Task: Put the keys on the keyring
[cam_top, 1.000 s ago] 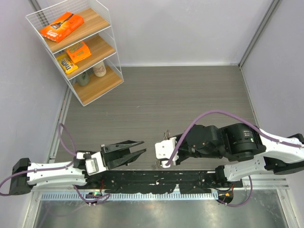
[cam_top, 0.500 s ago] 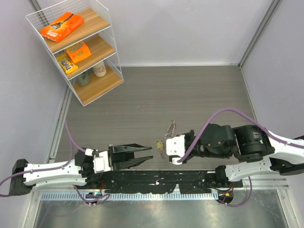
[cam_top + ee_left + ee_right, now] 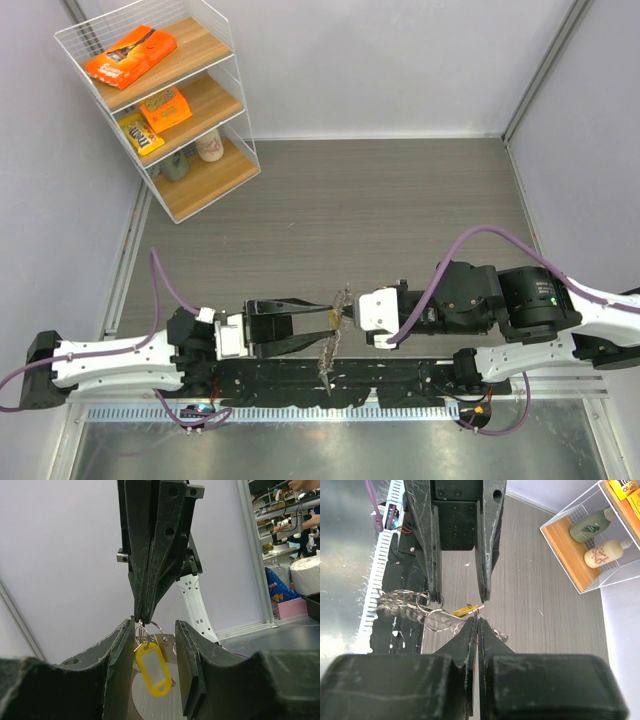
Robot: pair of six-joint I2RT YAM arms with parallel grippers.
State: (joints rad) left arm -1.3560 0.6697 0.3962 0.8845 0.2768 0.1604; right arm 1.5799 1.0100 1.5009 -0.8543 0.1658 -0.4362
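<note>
My right gripper [image 3: 349, 312] is shut on a small ring of a hanging bunch. The bunch holds a yellow tag [image 3: 152, 667], split rings [image 3: 438, 620] and the keyring [image 3: 400, 605], a floppy silvery loop that dangles toward the near rail in the top view [image 3: 327, 356]. My left gripper [image 3: 331, 322] is open, with its fingers on either side of the tag [image 3: 154, 645]. A brownish flat piece [image 3: 163, 645] behind the tag may be the brass key. I cannot make out the silvery key.
A wire shelf rack [image 3: 160, 100] with snack packs and bottles stands at the far left. The black rail [image 3: 330, 380] runs along the near edge, right under the bunch. Grey walls close in the sides and back.
My right gripper kept the bunch about where it was. My left gripper reached right, and its open fingers now straddle the hanging tag.
</note>
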